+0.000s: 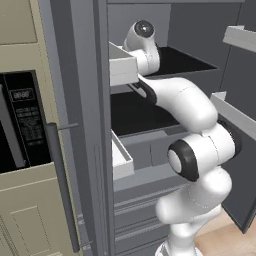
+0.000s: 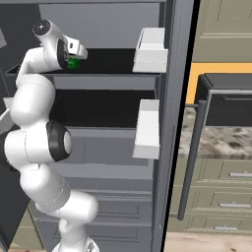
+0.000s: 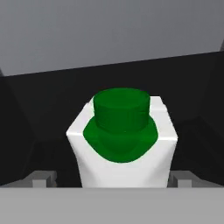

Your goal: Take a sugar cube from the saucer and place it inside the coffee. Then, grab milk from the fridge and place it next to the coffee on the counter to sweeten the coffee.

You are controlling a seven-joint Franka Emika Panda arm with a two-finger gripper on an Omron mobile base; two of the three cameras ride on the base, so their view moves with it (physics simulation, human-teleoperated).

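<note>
My two grey fingertips (image 3: 41,179) stand wide apart, one either side of the single small white milk carton with a green round cap (image 3: 122,135), gripping nothing. It stands upright on the dark upper shelf (image 2: 113,63) of the tall grey open fridge (image 1: 95,150). Two white door bins (image 2: 150,49) hang on each door.

Dark shelf (image 3: 43,109) lies bare around the milk (image 3: 122,144) on every side

Beige cabinets (image 1: 30,220), a black wall oven (image 1: 22,120), wooden floor (image 1: 227,240).
</note>
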